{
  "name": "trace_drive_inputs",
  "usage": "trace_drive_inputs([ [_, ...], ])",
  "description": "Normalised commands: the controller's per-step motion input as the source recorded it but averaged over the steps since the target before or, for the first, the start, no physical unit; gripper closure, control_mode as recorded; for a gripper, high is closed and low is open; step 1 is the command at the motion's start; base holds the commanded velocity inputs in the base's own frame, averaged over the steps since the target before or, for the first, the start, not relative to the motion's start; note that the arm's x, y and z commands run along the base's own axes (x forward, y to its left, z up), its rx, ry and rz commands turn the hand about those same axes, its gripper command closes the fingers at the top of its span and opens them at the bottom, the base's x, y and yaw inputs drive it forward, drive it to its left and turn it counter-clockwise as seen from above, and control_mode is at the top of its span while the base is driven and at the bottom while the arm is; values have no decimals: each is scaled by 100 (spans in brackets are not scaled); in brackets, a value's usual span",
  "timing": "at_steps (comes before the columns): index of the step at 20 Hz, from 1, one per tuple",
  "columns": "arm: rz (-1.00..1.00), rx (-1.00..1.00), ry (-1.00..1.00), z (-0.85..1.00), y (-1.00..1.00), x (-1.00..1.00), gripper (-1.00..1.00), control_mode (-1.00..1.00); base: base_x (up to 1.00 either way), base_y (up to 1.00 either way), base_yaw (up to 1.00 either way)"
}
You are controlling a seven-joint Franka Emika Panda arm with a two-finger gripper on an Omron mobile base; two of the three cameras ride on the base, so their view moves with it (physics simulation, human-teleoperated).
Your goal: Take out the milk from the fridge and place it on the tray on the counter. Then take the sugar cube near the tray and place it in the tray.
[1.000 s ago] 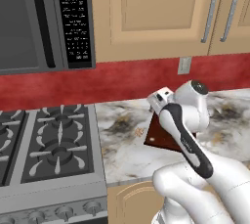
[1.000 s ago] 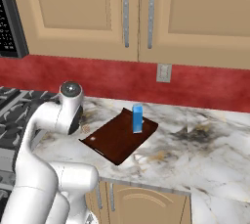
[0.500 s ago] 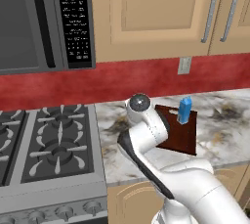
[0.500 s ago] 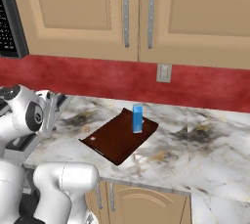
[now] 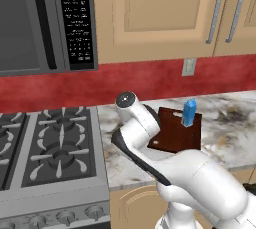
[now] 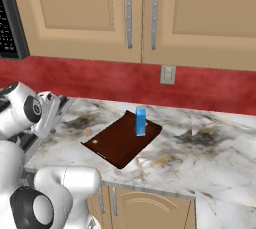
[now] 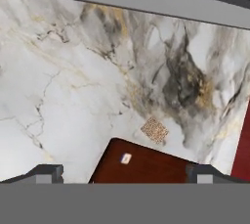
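Milk (image 6: 141, 121) stands upright on the far corner of the tray (image 6: 117, 145), centre of the right base frame; in the left base frame the carton (image 5: 189, 112) appears right of centre on the tray (image 5: 172, 135). Sugar cube (image 7: 155, 129) lies on the counter (image 7: 73, 86) just beyond the tray's slotted edge (image 7: 146, 167), lower centre of the hand frame, and left of the tray in the right base frame (image 6: 88, 132). Gripper (image 7: 124, 173) fingers (image 7: 46, 171) are spread wide, empty, above the tray edge.
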Motion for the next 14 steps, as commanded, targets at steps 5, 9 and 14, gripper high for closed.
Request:
trace_drive_inputs([
  [5,-4,-6,3,-18,-2,16,-100,-100,0,0,0],
  [9,-19,-6,-9,-15,-7,1,-100,-100,0,0,0],
  [14,-24,-1,-12,-3,-7,0,-100,-100,0,0,0],
])
